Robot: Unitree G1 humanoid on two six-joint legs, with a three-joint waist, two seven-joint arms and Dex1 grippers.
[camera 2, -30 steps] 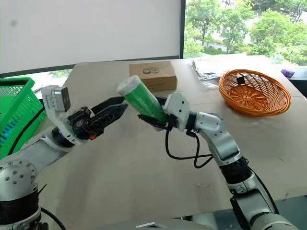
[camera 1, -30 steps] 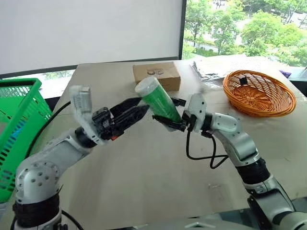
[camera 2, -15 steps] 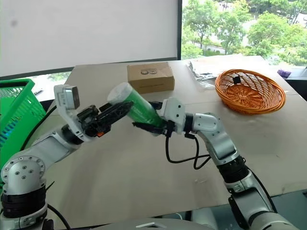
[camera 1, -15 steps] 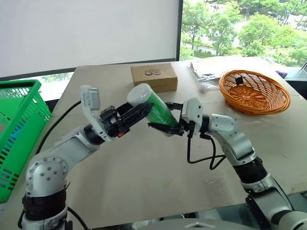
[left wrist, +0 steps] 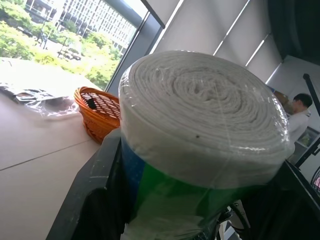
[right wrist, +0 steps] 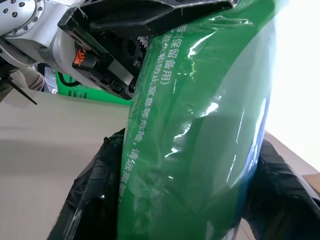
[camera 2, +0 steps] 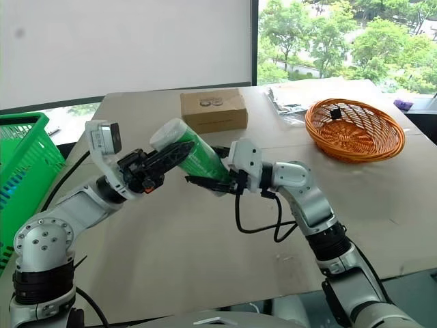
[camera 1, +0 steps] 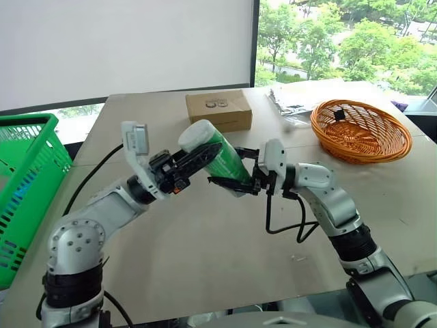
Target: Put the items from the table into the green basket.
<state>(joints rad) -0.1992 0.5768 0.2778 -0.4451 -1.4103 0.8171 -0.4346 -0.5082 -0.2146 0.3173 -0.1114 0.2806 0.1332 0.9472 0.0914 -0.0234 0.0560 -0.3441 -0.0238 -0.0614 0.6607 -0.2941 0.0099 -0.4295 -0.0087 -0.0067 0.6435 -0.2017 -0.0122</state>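
Above beige surface (camera 1: pixel 205 246): green plastic-wrapped roll tilted, pale end toward left pincer (camera 1: pixel 194 156) pinching it; right pincer (camera 1: pixel 235 176) clamping lower end; green basket (camera 1: pixel 27 178) far left.

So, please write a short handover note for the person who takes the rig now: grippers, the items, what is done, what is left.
Right gripper: shut on the green roll's lower end, above the table.
Left gripper: fingers around the roll's upper, pale end; firm grip not certain.
Green basket: far left, beside the table.
Done: roll lifted, handover between arms under way.
Left: finish the handover and put the roll into the basket.
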